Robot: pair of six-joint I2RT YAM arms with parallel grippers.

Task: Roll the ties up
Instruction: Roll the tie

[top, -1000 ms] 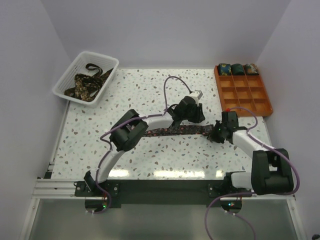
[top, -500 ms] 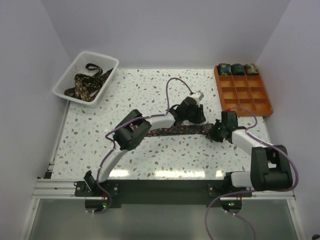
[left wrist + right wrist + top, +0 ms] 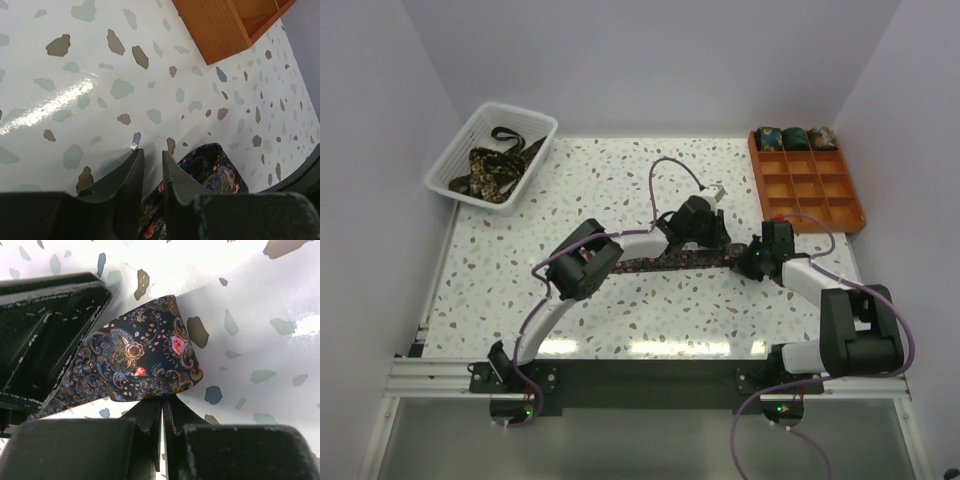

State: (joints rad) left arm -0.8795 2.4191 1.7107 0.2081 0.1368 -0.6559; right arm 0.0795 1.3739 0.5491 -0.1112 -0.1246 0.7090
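Observation:
One dark floral tie (image 3: 660, 263) lies stretched left to right across the middle of the table. Its wide end (image 3: 140, 360) is lifted and folded over, and my right gripper (image 3: 162, 402) is shut on that end's edge. In the top view the right gripper (image 3: 753, 262) sits at the tie's right end. My left gripper (image 3: 712, 238) is just left of it, tips down at the table. In the left wrist view the left gripper (image 3: 151, 154) has its jaws a narrow gap apart, with a strip of the tie (image 3: 215, 167) low between them.
An orange gridded tray (image 3: 820, 205) at the back right holds three rolled ties (image 3: 795, 137) in its far row. A white mesh basket (image 3: 448, 168) at the back left holds several loose ties (image 3: 490, 168). The tray's corner (image 3: 220, 30) shows beyond the left fingers.
The left jaws have narrowed. The right gripper has shifted slightly toward the back, bringing the tie's wide end closer to the left gripper.

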